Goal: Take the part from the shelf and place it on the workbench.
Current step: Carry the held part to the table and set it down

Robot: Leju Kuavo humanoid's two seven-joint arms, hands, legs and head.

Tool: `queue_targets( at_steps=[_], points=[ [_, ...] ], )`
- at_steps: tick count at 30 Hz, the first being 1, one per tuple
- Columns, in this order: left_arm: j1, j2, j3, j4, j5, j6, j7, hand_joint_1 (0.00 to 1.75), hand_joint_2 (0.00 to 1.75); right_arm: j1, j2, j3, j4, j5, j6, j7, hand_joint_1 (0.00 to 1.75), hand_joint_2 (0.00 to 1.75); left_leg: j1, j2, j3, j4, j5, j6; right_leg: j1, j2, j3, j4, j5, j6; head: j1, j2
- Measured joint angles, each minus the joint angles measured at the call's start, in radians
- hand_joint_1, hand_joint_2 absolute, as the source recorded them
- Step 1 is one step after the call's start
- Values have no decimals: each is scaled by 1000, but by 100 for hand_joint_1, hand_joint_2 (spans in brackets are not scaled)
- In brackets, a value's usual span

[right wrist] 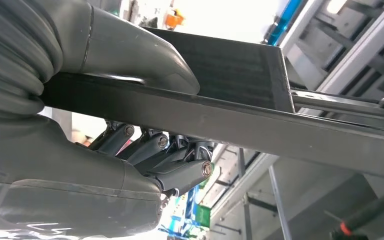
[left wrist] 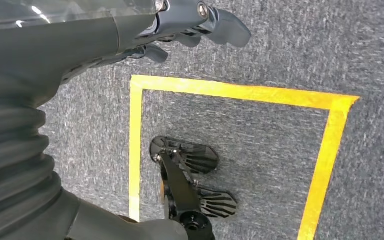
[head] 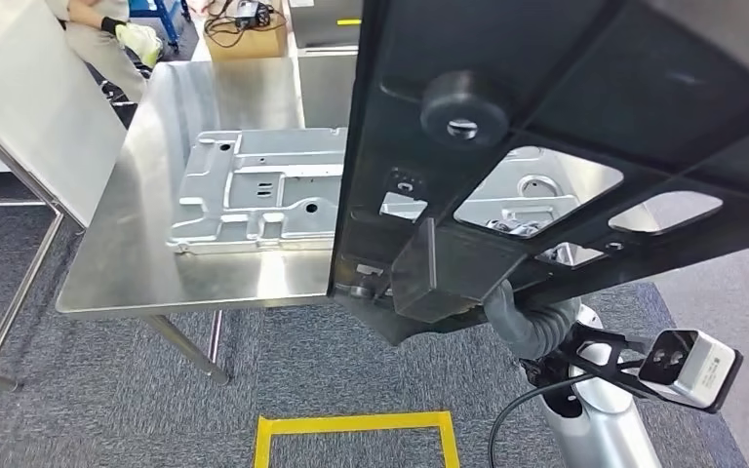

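**Black part held above the worktop edge**

Your right hand (right wrist: 145, 150) grips the black part (head: 566, 107): in the right wrist view the thumb presses on one face of the flat black edge and the darker fingers (right wrist: 180, 172) curl against the other face. In the head view the part is a large dark panel with cut-out windows and a round boss, held tilted, covering the near right side of the steel worktop (head: 156, 253). You can see a silver stamped metal plate (head: 254, 190) lying flat on that worktop, partly behind the part and through its openings.

Your left hand (left wrist: 190, 25) holds nothing; its fingers are loosely curled over grey carpet (left wrist: 280, 40) beside a yellow tape square (left wrist: 240, 92).

A person (head: 122, 34) sits beyond the worktop's far corner.
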Motion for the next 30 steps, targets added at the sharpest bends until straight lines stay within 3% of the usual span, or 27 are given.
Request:
queue_targets(
  at_steps=[2, 5, 7, 8, 9, 10, 12, 13, 16, 18, 21, 22, 23, 24, 26, 27, 28, 30],
  points=[
    [-3, 1, 1, 0, -3, -1, -1, 0, 175, -3, 5, 0, -4, -2, 2, 0, 175, 175, 1, 0, -18, 51, -3, -9, -6, 7, 23, -12, -6, -7, -3, 0],
    [-6, 2, 5, -1, -10, -1, -2, 0, 175, -7, 13, 1, -7, 3, -6, -1, 175, 175, 9, -2, -126, 221, -65, -26, -9, 15, 47, -18, -24, -14, -8, 0],
    [-3, 3, 10, -1, -16, -1, -3, 0, 175, -6, 14, 1, -7, 13, -20, -5, 175, 175, 16, -2, -184, 273, -97, -35, -10, 24, 64, -18, -40, -12, -8, 0],
    [-2, 3, 12, -1, -18, -1, -3, 0, 175, -5, 15, 2, -7, 20, -28, -9, 175, 175, 20, -2, -191, 253, -83, -38, -12, 28, 76, -17, -49, -10, -8, 0],
    [-2, 3, 14, -1, -21, -1, -4, 0, 175, -5, 16, 2, -7, 27, -38, -13, 175, 175, 23, -2, -183, 202, -45, -39, -13, 31, 89, -16, -59, -7, -8, 0],
    [-1, 3, 16, 0, -23, -1, -5, 0, 175, -5, 18, 3, -7, 32, -49, -17, 175, 175, 26, -3, -167, 133, 11, -40, -14, 33, 101, -15, -70, -3, -8, 0],
    [-2, 4, 19, 0, -29, 0, -7, 0, 175, -4, 21, 5, -7, 40, -66, -21, 175, 175, 26, -4, -144, 30, 86, -33, -14, 37, 116, -11, -89, 8, -9, 0],
    [-2, 4, 21, 0, -31, 0, -8, 0, 175, -4, 22, 6, -7, 42, -72, -21, 175, 175, 23, -4, -141, 9, 101, -25, -13, 38, 119, -9, -95, 15, -10, 0],
    [-4, 4, 24, -1, -37, 0, -9, 0, 175, -3, 22, 9, -9, 46, -83, -22, 175, 175, 22, -4, -128, 1, 98, 0, -14, 36, 123, 6, -102, 32, -11, 0],
    [-6, 4, 25, -1, -39, 0, -10, 0, 175, -5, 22, 11, -11, 47, -90, -23, 175, 175, 24, -5, -112, -3, 90, 11, -15, 24, 87, 77, -120, 40, -9, 0],
    [-6, 4, 31, -1, -44, 0, -10, 0, 175, -2, 22, 13, -13, 56, -114, -22, 175, 175, 22, -4, -92, -3, 69, 19, -16, 15, -40, 264, -190, 48, -8, 0],
    [-5, 4, 35, -1, -46, 0, -10, 0, 175, 0, 22, 14, -13, 63, -126, -22, 175, 175, 21, -4, -83, -3, 61, 19, -16, 15, -70, 292, -200, 48, -8, 0],
    [-5, 4, 38, -1, -48, 0, -10, 0, 175, 2, 22, 15, -13, 73, -139, -23, 175, 175, 21, -4, -71, -3, 52, 19, -15, 15, -82, 284, -189, 46, -8, 0],
    [-4, 4, 41, -1, -49, 0, -10, 0, 175, 2, 22, 15, -14, 86, -156, -24, 175, 175, 20, -4, -58, -3, 43, 18, -14, 15, -75, 239, -154, 42, -8, 0],
    [-4, 3, 46, 0, -54, -1, -12, 0, 175, -7, 22, 13, -18, 121, -197, -22, 175, 175, 17, -4, -33, -2, 23, 12, -7, 10, -40, 102, -53, 27, -8, 0],
    [-5, 2, 48, 0, -58, -2, -14, 0, 175, -18, 21, 8, -20, 144, -222, -15, 175, 175, 15, -4, -25, -1, 15, 8, -3, 8, -26, 50, -17, 19, -8, 0],
    [-6, 2, 50, 0, -62, -3, -16, 0, 175, -32, 20, 1, -21, 168, -249, -5, 175, 175, 14, -4, -22, -2, 9, 3, 2, 7, -20, 21, 5, 12, -9, 0],
    [-8, 2, 56, -1, -69, -4, -18, 0, 175, -67, 17, -20, -20, 240, -315, 23, 175, 175, 12, -2, -17, -2, 6, -9, 3, 10, -15, 10, 7, 2, -9, 0]
  ],
)
